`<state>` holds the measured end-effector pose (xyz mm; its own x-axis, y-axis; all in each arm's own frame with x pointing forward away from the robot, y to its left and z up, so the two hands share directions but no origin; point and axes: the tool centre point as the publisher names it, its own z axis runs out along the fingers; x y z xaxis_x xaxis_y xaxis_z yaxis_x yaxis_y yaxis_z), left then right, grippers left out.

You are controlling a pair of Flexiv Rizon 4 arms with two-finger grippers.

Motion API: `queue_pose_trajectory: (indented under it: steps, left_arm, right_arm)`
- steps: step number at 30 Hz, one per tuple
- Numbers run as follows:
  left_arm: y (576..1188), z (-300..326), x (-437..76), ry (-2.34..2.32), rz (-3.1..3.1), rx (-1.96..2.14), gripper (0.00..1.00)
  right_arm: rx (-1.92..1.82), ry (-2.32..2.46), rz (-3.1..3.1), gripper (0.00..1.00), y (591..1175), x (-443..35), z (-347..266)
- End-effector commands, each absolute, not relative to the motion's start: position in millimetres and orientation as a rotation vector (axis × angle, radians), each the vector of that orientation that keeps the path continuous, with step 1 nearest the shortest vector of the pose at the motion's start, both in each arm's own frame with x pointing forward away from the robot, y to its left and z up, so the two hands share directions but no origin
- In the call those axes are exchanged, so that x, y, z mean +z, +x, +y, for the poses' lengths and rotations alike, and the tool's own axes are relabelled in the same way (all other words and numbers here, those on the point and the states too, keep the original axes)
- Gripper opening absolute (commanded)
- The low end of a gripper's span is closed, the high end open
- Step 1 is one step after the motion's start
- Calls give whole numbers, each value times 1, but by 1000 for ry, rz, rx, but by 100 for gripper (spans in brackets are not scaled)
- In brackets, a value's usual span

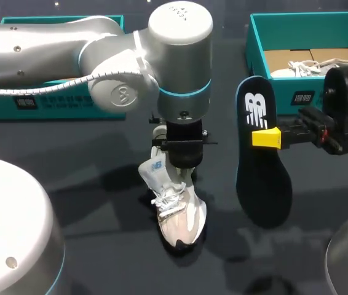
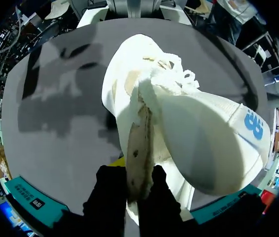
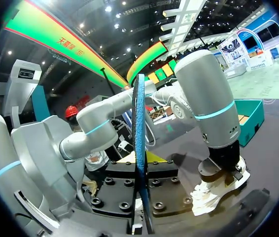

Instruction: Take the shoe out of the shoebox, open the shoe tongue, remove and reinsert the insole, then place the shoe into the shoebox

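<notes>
White shoe (image 1: 177, 212) clamped by left tool (image 2: 138, 172), seen from head and wrist; right tool (image 1: 266, 138) clamps insole (image 1: 261, 184)

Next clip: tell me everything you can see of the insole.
The insole is out of the shoe. It is a thin, dark, foam-looking sole shape with a white logo at its heel end. The right end effector is shut on its side edge near the middle and holds it to the shoe's right in the head view. The right wrist view shows it edge-on, bluish and upright.
</notes>
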<state>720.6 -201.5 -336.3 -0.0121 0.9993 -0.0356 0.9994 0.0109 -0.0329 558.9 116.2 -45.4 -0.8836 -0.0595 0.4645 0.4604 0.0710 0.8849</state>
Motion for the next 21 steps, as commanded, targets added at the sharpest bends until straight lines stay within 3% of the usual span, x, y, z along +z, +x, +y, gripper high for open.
queue_pose_trajectory:
  steps: [1,21]
  left_arm:
    - [721,-210,-342,2222,2228,-63,0]
    - [716,-219,-365,2307,2227,-98,0]
  right_arm:
    - [-1891,-506,-2036,0,550,-45,114]
    - [-1891,-506,-2036,0,550,-45,114]
